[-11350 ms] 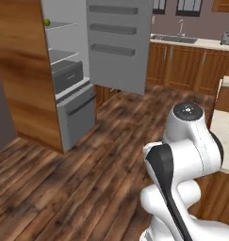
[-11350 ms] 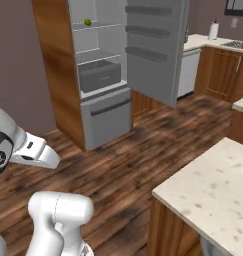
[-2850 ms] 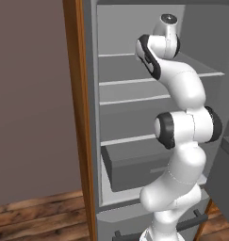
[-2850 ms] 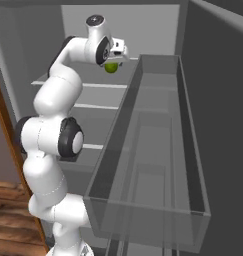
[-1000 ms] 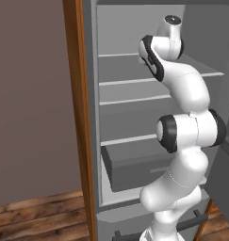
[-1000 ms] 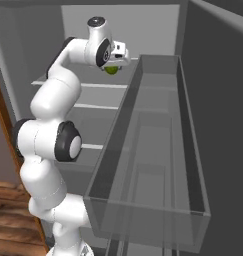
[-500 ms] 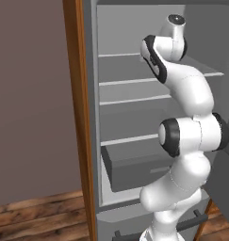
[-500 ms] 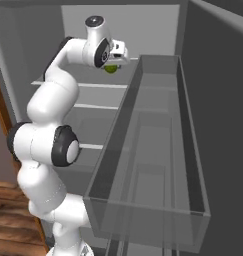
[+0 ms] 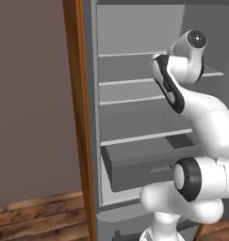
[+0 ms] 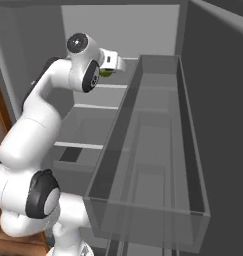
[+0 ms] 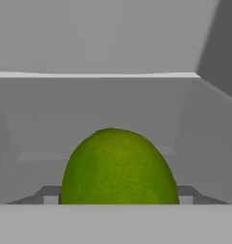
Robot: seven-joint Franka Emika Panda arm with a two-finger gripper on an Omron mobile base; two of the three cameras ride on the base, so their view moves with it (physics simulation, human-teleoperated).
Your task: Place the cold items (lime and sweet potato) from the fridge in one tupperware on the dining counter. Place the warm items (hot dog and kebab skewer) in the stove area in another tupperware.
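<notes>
A: status on the lime (image 11: 118, 167)?

B: Up at the fridge's (image 9: 134, 94) upper shelf (image 10: 110, 87), near its right end by the door bin (image 10: 153, 165). In the hand view it sits dead centre, right in front of the camera. From the right base view a sliver of green shows just behind the gripper (image 10: 109, 67).

A: what moved?

B: Over the last few seconds the wrist has rolled a bit and the elbow has drifted right; lime has stayed put on the shelf. Base hasn't moved.

A: gripped?

C'mon, B: can't tell. Fingertips are hidden, so clamped or just closing in is unclear. My guess is it's grasped or nearly.

A: so task-wise?

B: First cold item only. Sweet potato, both warm items, tupperware all pending.
</notes>
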